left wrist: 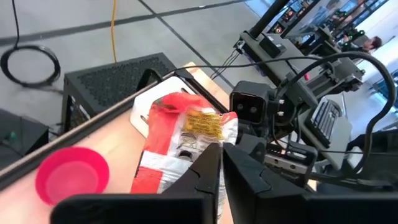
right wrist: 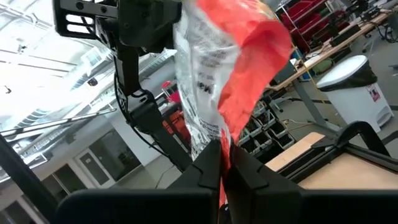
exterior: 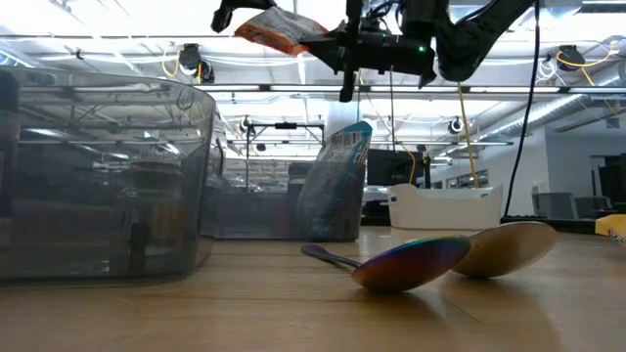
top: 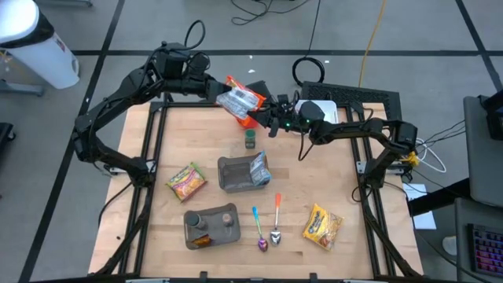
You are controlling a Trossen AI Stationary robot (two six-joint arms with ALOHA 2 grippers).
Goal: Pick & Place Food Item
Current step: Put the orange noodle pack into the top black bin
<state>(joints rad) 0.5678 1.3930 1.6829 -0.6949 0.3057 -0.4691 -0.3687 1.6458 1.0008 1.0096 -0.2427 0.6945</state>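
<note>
As both fingers pinch, snack bag (top: 239, 100) slanting

Pretty clearly a robotics lab or industrial workshop I'm logged into here. The wooden desk (top: 236, 189) sits in a black metal frame (top: 151, 134) on a grey tiled floor (top: 409, 39), with loose cables (top: 310, 67) and a yellow cord (top: 373, 39) trailing across it. Looking level across the desk I see an open ceiling with exposed pipes and strip lights (exterior: 293, 93), plus monitors (exterior: 391, 166) and more benches in the background.
</note>
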